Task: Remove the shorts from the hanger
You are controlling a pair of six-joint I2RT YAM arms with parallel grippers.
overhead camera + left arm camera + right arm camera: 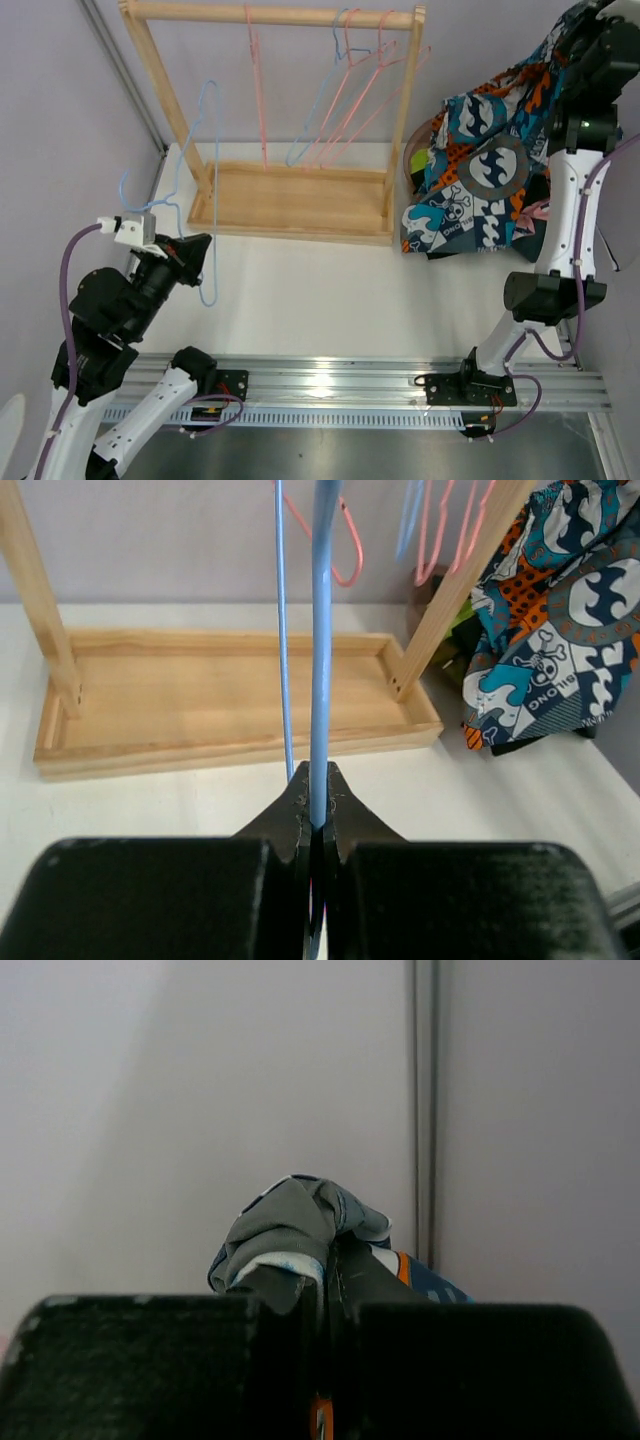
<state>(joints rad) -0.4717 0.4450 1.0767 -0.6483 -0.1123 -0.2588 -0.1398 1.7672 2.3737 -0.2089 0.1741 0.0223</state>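
Walls [40,100]: plain pale lilac-grey, with a metal corner post [125,78].
Table [330,290]: white top, with an aluminium rail [350,375] along the near edge.
Light: soft, even.

You get soft, even, bright light, glare on the aluminium rail [330,372] at lower centre overhead, and blurred black fingers [140,900] low in both wrist views.

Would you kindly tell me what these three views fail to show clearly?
1. Top view: the right gripper is hidden by its own arm and the multicolour shorts.
2. Top view: the other shorts lie mostly covered beneath them.
3. Left wrist view: the blue hanger runs off the top edge, hook unseen.
4. Right wrist view: only a bunched fold of those shorts shows.
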